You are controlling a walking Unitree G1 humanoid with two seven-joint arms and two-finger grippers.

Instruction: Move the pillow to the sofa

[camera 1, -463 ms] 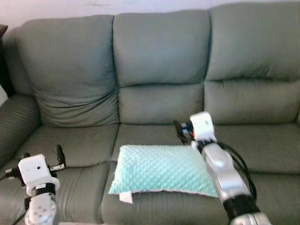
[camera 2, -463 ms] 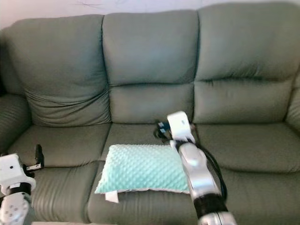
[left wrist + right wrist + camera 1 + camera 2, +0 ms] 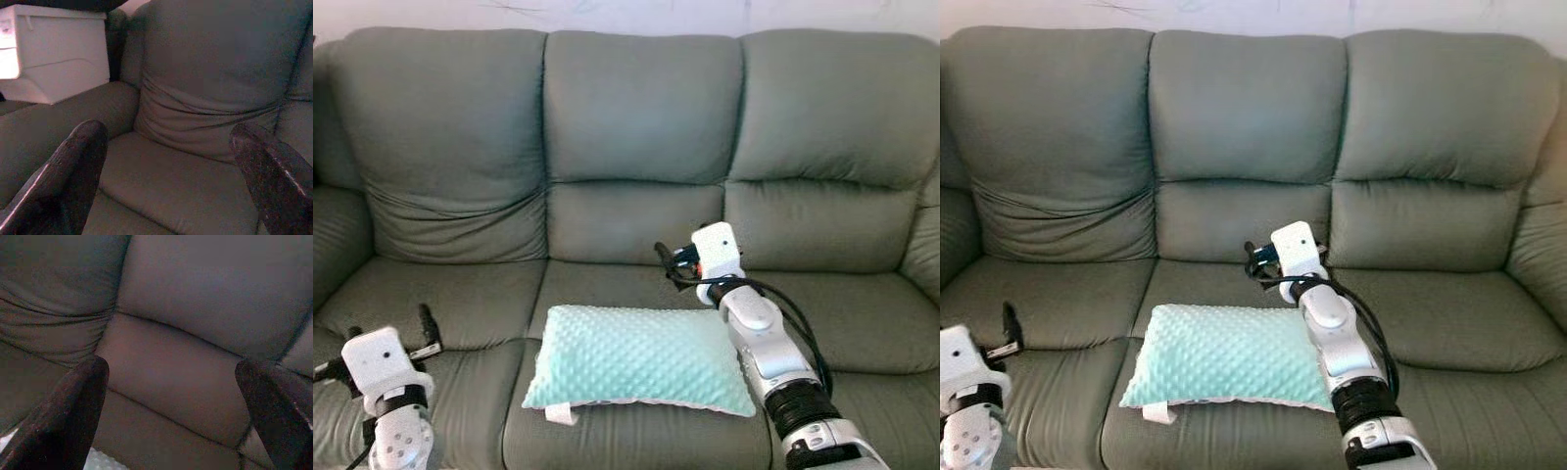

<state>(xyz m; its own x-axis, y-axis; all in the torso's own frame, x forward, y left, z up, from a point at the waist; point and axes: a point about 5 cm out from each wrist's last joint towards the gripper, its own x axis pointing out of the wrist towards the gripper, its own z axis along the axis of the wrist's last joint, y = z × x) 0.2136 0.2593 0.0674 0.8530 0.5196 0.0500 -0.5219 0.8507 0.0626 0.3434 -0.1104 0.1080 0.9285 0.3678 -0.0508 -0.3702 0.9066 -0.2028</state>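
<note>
Left wrist view catches white box [image 3: 54, 54] past sofa [image 3: 626, 147] arm. Mint pillow [image 3: 636, 357] flat on middle seat. Right gripper [image 3: 668, 262] above it, left gripper [image 3: 389, 328] over left seat, both spread wide, empty.

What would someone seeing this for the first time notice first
The mint pillow stands out, lying flat on the middle seat of the grey-green sofa. The right gripper is raised above the pillow's far edge, fingers open and holding nothing. The left gripper hangs open over the sofa's left seat.
</note>
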